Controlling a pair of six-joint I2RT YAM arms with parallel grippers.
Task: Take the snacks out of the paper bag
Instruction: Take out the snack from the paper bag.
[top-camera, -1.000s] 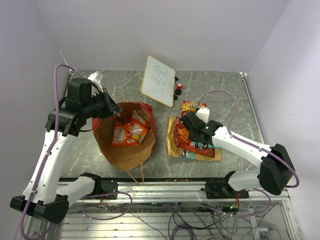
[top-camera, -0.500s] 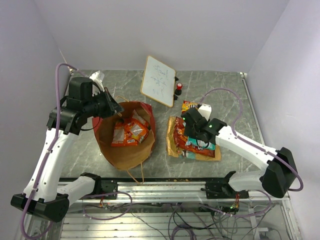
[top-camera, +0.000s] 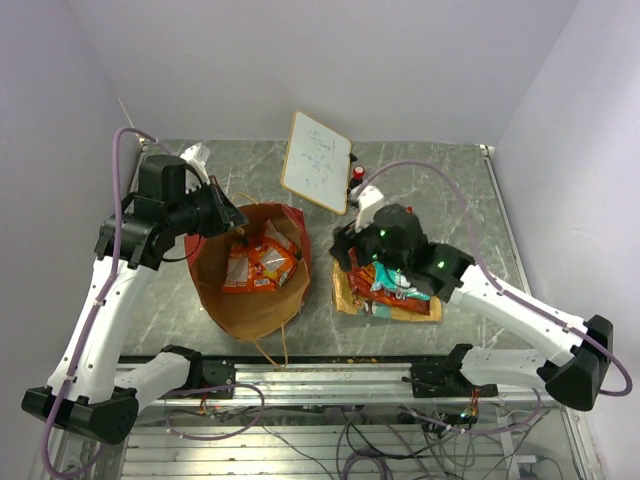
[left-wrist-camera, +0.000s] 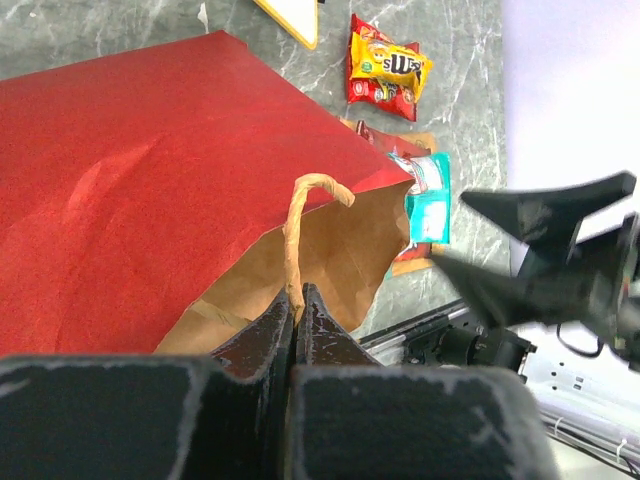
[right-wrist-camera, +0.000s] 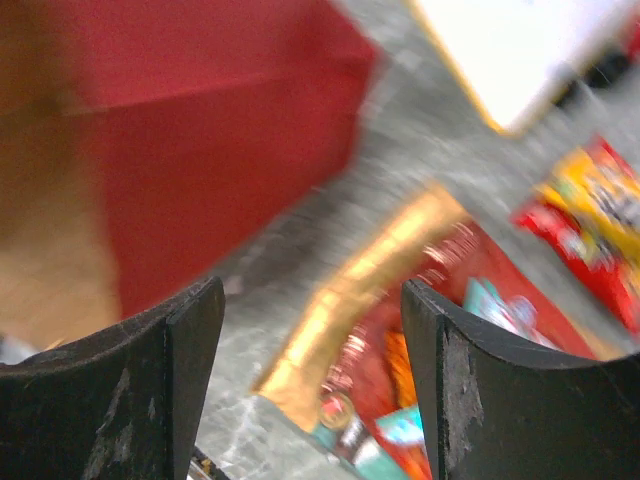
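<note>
The paper bag (top-camera: 243, 312) stands open at centre left, red outside (left-wrist-camera: 150, 180) and brown inside. Several orange and red snacks (top-camera: 258, 265) lie in it. My left gripper (top-camera: 224, 219) is at its far left rim, shut on a tan loop handle (left-wrist-camera: 297, 215). More snacks (top-camera: 392, 292) lie in a pile on the table to the right of the bag. My right gripper (top-camera: 343, 246) hangs open and empty over the left edge of the pile. In the blurred right wrist view, the gold-edged packet (right-wrist-camera: 350, 300) lies below its fingers (right-wrist-camera: 190, 350).
A white tilted whiteboard (top-camera: 318, 162) leans at the back, with small red-and-black bottles (top-camera: 357, 178) beside it. A yellow-red packet (left-wrist-camera: 385, 68) lies apart from the pile, and a teal one (left-wrist-camera: 428, 195) lies on the pile. The metal rail (top-camera: 330, 375) borders the near side.
My right gripper has opened and swung up and left from the pile towards the bag. A teal-white packet now lies on top of the pile. The left arm has not moved.
</note>
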